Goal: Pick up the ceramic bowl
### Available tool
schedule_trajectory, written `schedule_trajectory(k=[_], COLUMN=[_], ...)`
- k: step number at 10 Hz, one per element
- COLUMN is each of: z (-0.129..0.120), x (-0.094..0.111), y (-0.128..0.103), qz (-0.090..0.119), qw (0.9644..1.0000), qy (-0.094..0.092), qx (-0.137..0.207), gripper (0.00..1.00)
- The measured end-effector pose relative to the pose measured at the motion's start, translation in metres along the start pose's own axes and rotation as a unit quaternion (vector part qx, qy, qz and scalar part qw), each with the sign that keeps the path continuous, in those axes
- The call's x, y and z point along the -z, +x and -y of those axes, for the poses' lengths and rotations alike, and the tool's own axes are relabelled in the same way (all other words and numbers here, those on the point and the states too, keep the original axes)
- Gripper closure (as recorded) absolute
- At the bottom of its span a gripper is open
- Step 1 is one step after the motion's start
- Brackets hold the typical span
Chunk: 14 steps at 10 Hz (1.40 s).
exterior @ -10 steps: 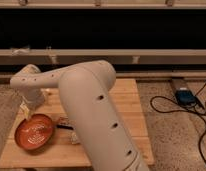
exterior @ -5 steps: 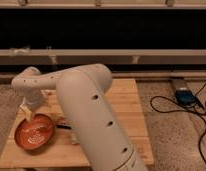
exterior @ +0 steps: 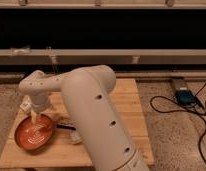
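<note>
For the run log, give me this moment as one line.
tool: at ceramic bowl, far side | ceramic bowl: on wooden table, front-left corner in view | lifted: not yet

Bulky off-white arm [exterior: 91,107], rounded joints [exterior: 37,88], dark round holes [exterior: 112,122], perhaps cream gripper [exterior: 38,119] low at left

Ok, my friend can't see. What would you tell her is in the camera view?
A big white robot arm bends over a wooden table, its tool low over the far side of an orange-red bowl. Cables lie on the floor at the right.
</note>
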Motion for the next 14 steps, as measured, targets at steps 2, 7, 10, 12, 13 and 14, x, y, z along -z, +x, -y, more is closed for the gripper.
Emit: schedule_trajectory(k=[2, 7, 10, 12, 13, 14], z=[-0.001, 0.003, 0.008, 0.007, 0.006, 0.003], x=[-0.010, -0.016, -0.012, 0.004, 0.016, 0.027], y=[-0.003, -0.002, 0.007, 0.009, 0.009, 0.008], qz=[-0.005, -0.012, -0.004, 0.007, 0.013, 0.020], qw=[1.0000, 0.9999, 0.9996, 0.9994, 0.9993, 0.9993], qy=[-0.005, -0.005, -0.007, -0.004, -0.003, -0.001], qx=[-0.002, -0.010, -0.027, -0.033, -0.034, -0.033], gripper=[0.20, 0.49, 0.92, 1.00, 1.00, 1.00])
